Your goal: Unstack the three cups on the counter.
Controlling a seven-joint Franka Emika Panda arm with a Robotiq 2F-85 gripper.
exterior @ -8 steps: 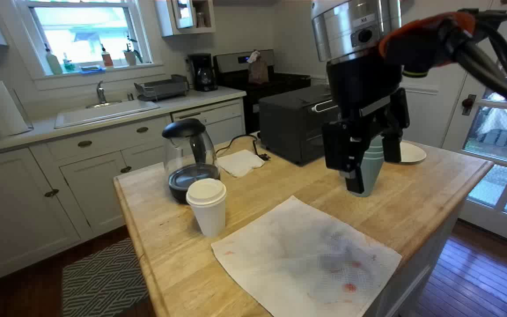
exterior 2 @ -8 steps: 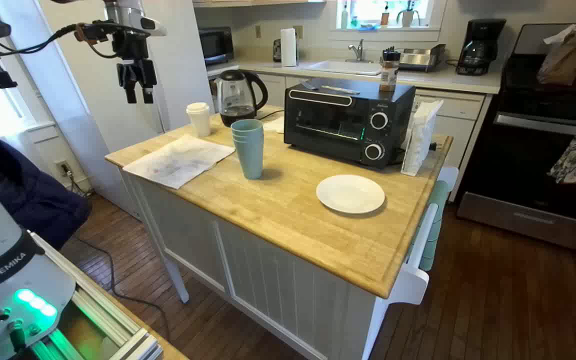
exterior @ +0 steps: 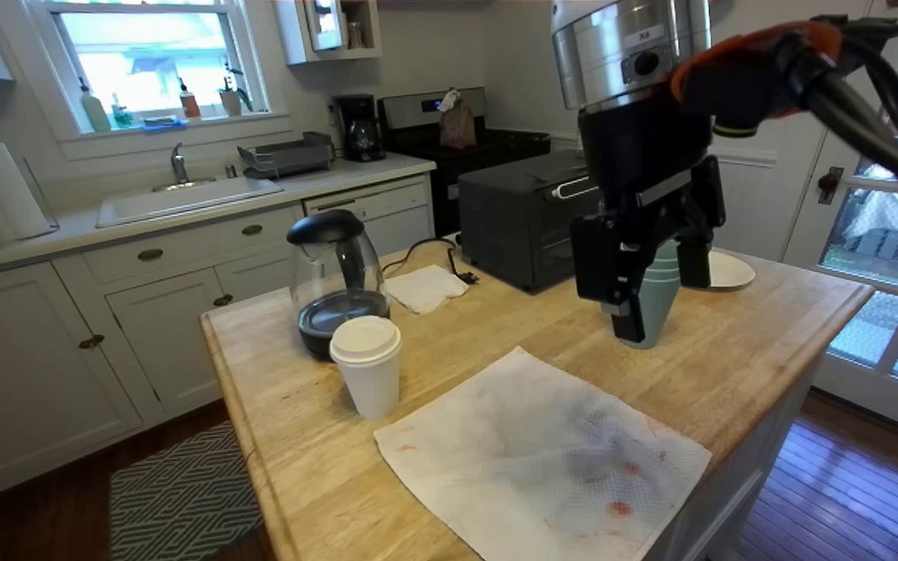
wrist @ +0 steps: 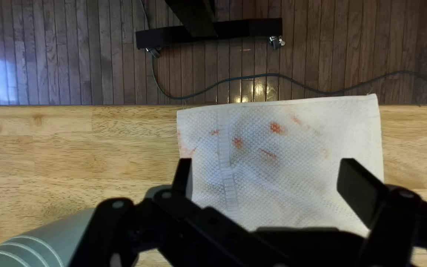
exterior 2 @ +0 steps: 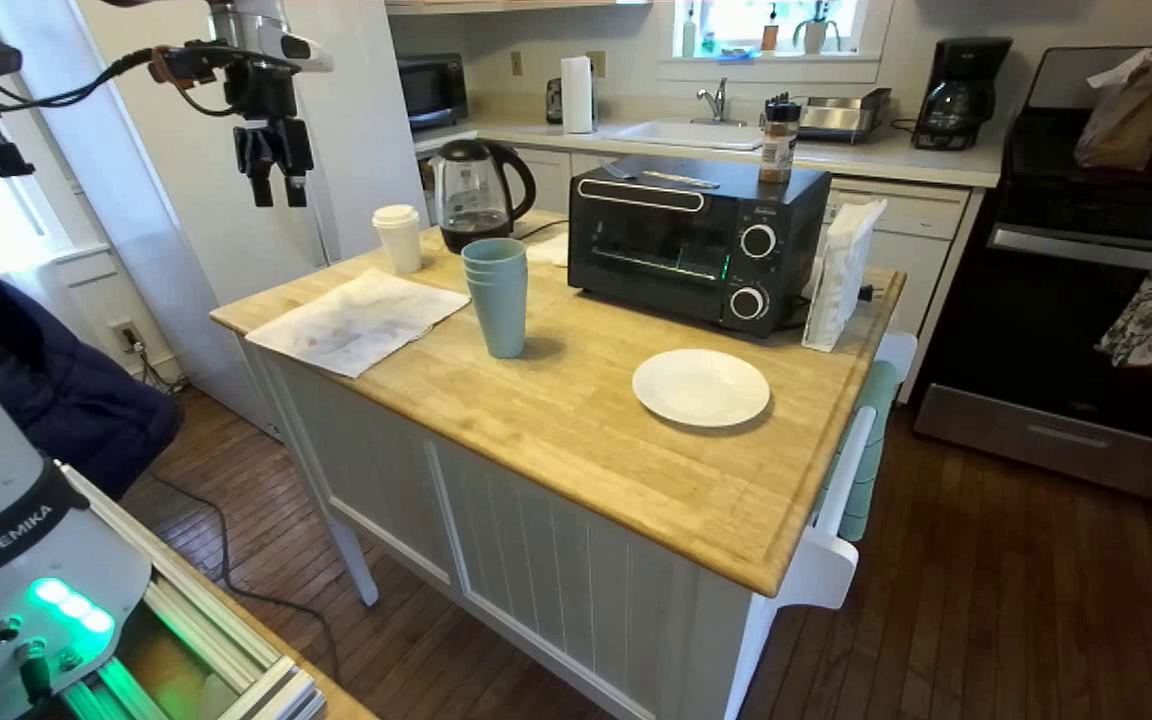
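The hand (wrist: pixel 267 177) hangs empty over the stained cloth (wrist: pixel 284 148), its fingers (wrist: pixel 358 189) wide apart and pointing down. The three cups (exterior 2: pixel 501 310) stand upright and nested on the tabletop (exterior 2: pixel 566 425), between that cloth and the white plate (exterior 2: pixel 701 388). In the wrist view the stack shows at the lower left, outside the fingers. Its long axis is vertical, roughly parallel to theirs, so the next move likely calls for a sideways shift and little tilt before gripping the topmost rim.

The pincer (wrist: pixel 267 181) and cable (exterior: pixel 854 125) were black; the wrist (exterior: pixel 599 54) silver; the pale base (exterior 2: pixel 26 567), lettered "ANKA EMIKA", glowed green.
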